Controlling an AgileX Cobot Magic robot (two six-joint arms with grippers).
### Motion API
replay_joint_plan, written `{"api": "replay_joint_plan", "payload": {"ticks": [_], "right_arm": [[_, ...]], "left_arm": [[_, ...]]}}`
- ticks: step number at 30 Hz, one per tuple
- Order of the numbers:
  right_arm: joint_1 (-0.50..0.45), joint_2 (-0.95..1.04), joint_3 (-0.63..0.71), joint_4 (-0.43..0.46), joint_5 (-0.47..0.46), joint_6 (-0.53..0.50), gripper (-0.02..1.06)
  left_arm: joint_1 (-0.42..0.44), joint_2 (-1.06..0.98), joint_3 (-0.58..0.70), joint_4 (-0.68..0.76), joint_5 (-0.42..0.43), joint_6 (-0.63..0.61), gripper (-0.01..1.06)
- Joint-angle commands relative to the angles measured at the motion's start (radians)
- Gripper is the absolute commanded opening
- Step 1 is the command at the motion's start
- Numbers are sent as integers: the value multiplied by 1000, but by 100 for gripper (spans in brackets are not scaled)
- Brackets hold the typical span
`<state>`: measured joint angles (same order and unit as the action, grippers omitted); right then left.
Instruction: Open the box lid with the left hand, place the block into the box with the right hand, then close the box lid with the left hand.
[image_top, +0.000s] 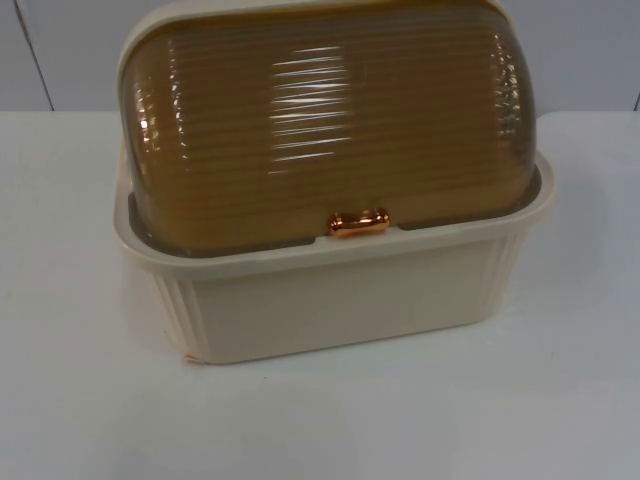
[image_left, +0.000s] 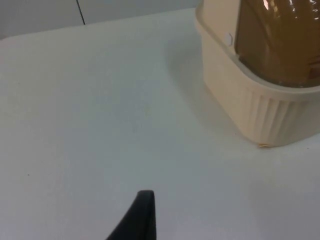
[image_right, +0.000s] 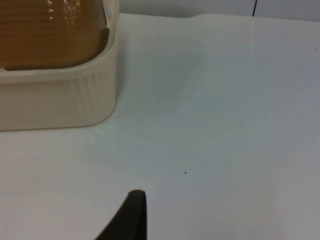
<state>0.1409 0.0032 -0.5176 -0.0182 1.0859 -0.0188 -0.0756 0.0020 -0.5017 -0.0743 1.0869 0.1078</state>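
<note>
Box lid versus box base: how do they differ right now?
The lid is translucent amber, domed, with horizontal ribbing; the base is opaque cream, straight-walled, with vertical ribs near its corners. The lid carries a copper-coloured handle at its front edge; the base has none. The lid sits shut inside the base's rim. The lid is glossy, the base matte.

No text, label, brand, number or sign can be read anywhere in these views. The cream box (image_top: 330, 300), its ribbed amber lid (image_top: 330, 120) and the copper-coloured handle (image_top: 359, 223) at the lid's near edge all bear plain surfaces without lettering. The white table (image_top: 90, 400) and the grey partition wall (image_top: 580, 50) at the far side are likewise unmarked.
</note>
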Motion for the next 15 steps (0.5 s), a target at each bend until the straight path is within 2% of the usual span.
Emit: {"api": "replay_joint_plan", "payload": {"ticks": [1, 15], "right_arm": [[1, -3, 3, 0, -8, 4, 105], [-9, -3, 3, -2, -8, 4, 105]], "left_arm": [[-4, -2, 4, 9, -9, -9, 103], [16, -2, 4, 14, -9, -9, 103]]}}
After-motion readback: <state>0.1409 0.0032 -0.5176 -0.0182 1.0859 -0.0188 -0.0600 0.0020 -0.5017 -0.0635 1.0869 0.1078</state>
